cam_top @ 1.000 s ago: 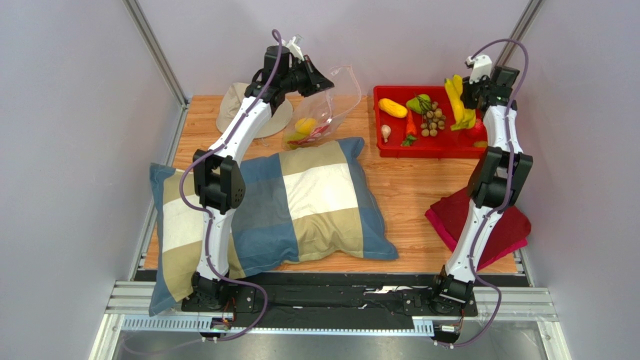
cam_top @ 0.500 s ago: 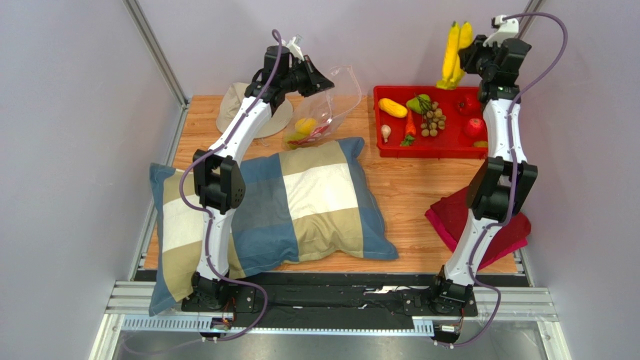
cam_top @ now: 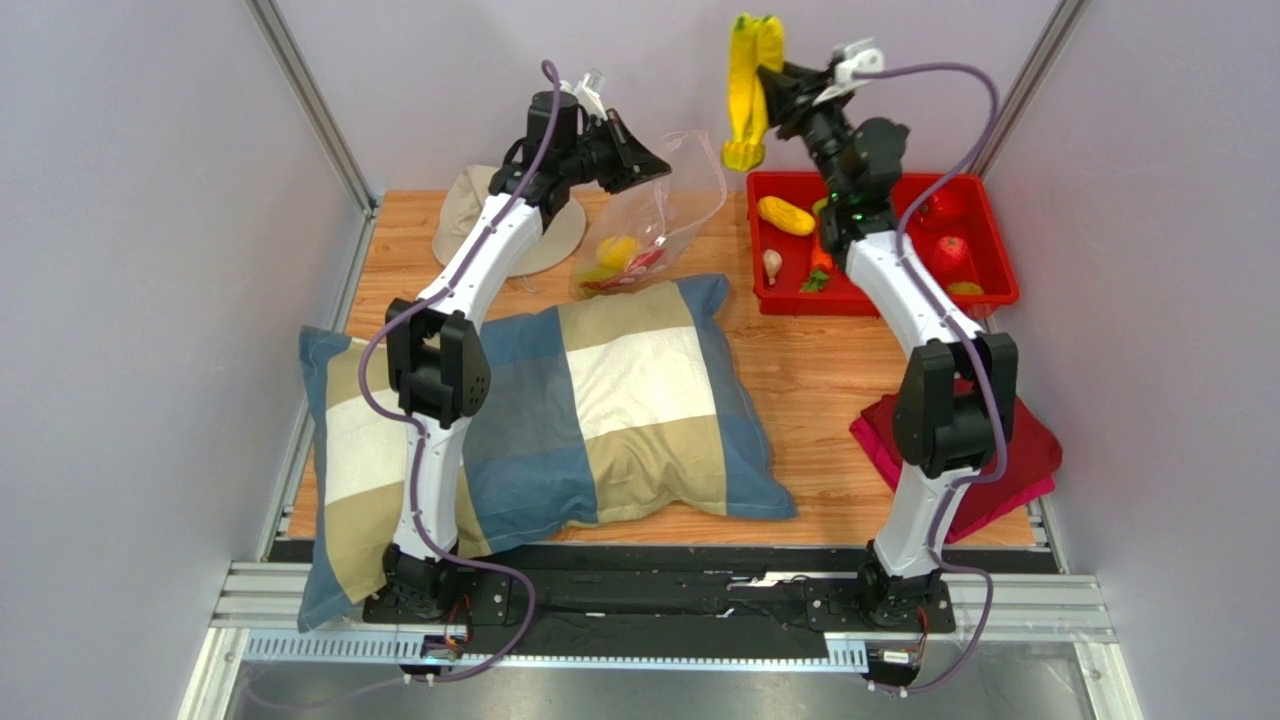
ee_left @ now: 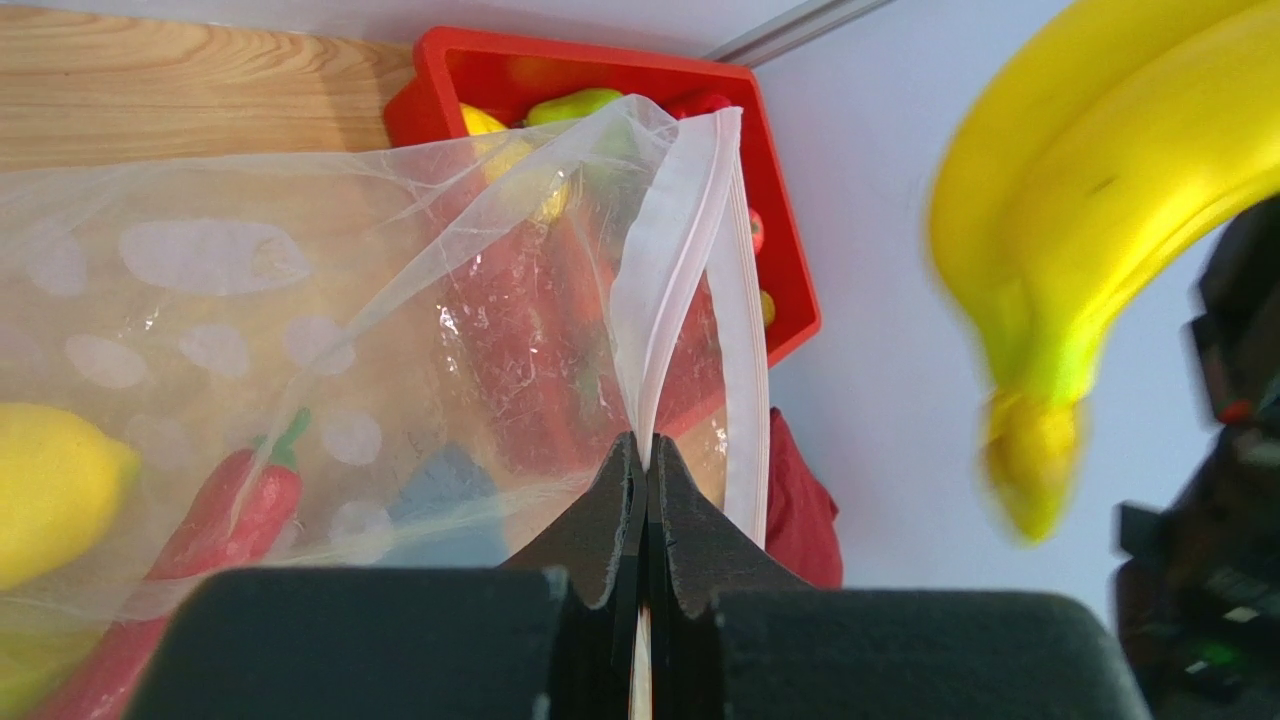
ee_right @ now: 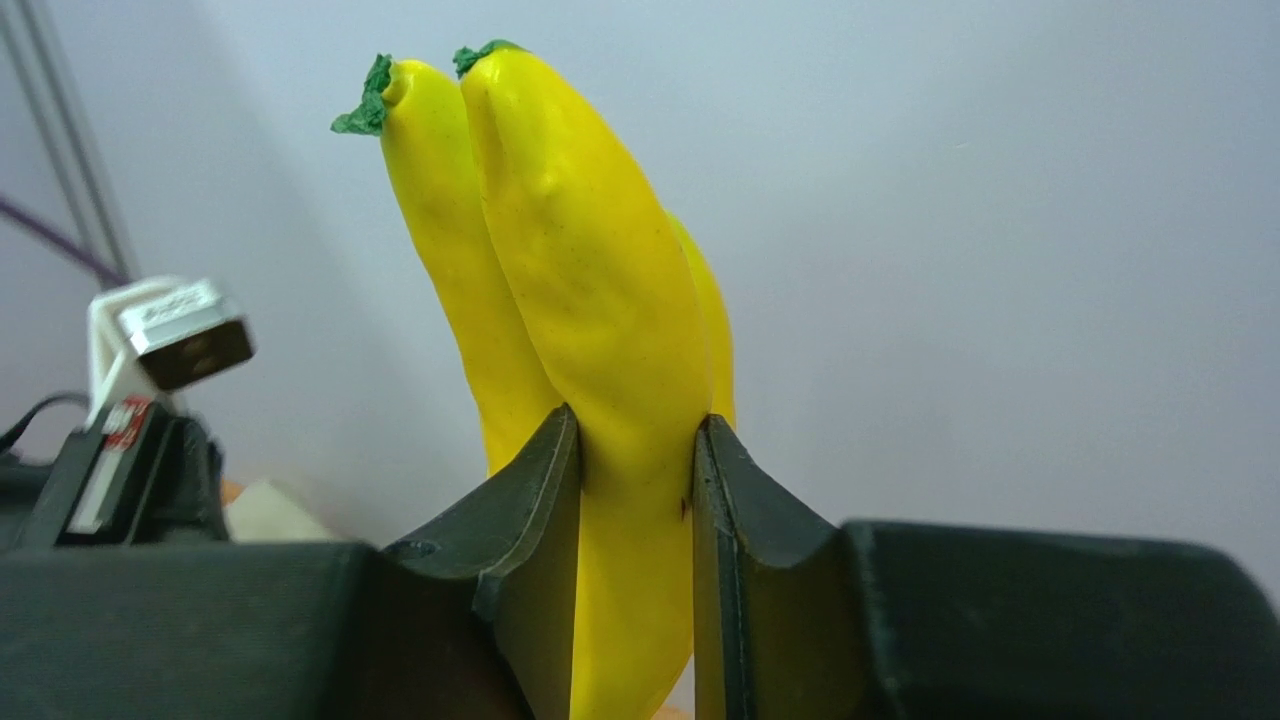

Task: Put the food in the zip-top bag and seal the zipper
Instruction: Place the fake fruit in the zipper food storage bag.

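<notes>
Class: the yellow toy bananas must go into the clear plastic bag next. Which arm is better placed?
Right. The right gripper holds the yellow toy bananas aloft near the clear plastic zip-top bag; the left gripper is shut on the bag's rim, holding it up.

zip-top bag [cam_top: 679,188]: one
banana bunch [cam_top: 747,90]: one
red tray [cam_top: 984,305]: one
pillow [cam_top: 601,405]: one
bucket hat [cam_top: 454,225]: one
red cloth [cam_top: 1029,450]: one

In the left wrist view the bananas [ee_left: 1112,225] look blurry, and the top and right edges cut them off. The lemon [ee_left: 53,488] inside the zip-top bag [ee_left: 301,330] is cut off at the left edge. From above, the right arm [cam_top: 902,293] covers part of the red tray [cam_top: 992,225], and the left arm [cam_top: 489,255] hides much of the hat [cam_top: 455,218]
</notes>
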`<action>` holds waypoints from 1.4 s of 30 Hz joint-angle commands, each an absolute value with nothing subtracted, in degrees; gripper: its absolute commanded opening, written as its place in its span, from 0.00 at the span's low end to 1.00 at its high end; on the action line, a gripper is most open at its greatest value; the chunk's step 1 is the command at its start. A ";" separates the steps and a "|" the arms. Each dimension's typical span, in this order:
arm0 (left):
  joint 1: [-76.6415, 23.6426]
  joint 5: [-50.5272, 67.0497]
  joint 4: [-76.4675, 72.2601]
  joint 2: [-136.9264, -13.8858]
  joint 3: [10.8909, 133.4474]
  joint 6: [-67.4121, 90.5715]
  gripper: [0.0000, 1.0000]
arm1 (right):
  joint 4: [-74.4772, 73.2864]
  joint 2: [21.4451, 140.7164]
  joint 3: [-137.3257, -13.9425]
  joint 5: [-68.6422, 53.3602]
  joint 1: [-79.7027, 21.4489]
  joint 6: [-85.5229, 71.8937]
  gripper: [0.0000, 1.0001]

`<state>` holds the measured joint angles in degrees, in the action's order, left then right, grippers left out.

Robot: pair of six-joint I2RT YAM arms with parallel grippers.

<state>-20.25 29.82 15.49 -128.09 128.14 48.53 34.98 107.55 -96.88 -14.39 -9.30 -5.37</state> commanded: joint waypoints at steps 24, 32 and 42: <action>-18.37 35.07 7.65 -127.35 127.44 55.90 0.00 | 61.90 110.14 -78.93 -15.37 -21.71 11.52 0.00; -18.28 35.16 7.38 -126.74 127.44 55.46 0.00 | 27.63 104.86 -89.11 -21.70 -20.04 0.73 0.75; -18.02 35.77 6.94 -125.68 126.91 55.46 0.00 | 0.28 103.09 -100.72 -31.01 -12.23 -13.09 0.84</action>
<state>-18.33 34.52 10.35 -128.11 126.80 55.07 13.82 105.34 -97.30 -26.02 -16.32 -5.63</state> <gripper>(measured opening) 0.009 0.857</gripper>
